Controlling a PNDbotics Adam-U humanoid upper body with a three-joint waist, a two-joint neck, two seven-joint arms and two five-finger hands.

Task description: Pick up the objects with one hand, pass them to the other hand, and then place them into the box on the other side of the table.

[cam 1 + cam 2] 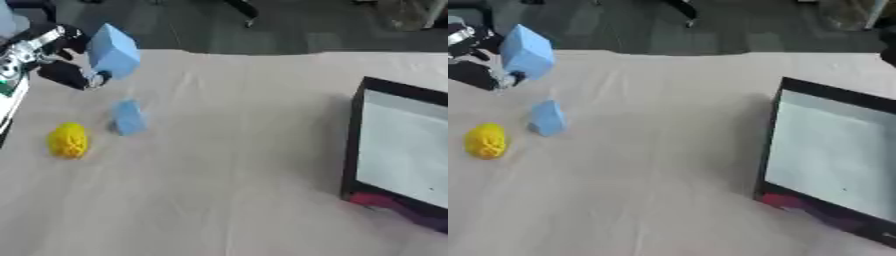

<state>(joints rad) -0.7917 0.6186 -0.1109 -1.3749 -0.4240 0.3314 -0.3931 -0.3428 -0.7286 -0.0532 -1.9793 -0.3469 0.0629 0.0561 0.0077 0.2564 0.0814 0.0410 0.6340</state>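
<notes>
Gripping with our left hand (61,60), we are holding a large light-blue block (114,51) up above the bench (236,165) near its far left corner, our dark fingers curling round the block's left and lower sides. Our right hand is showing only as a dark shape (888,47) at the right edge of the right eye view, beyond the box, and we cannot tell how its fingers are set.

Just below the raised block, a smaller blue block (129,117) is standing on the pale cloth, close to the left edge. A yellow knobbly oval object (68,140) is lying beside it, nearer that left edge and slightly closer to us, apart from the blue piece.

Over by the right edge, a black-walled box (352,145) is sitting with its pale interior facing up; we are seeing nothing lying inside the part that shows. A red (385,202) and purple print is showing on the box's near outer wall.
</notes>
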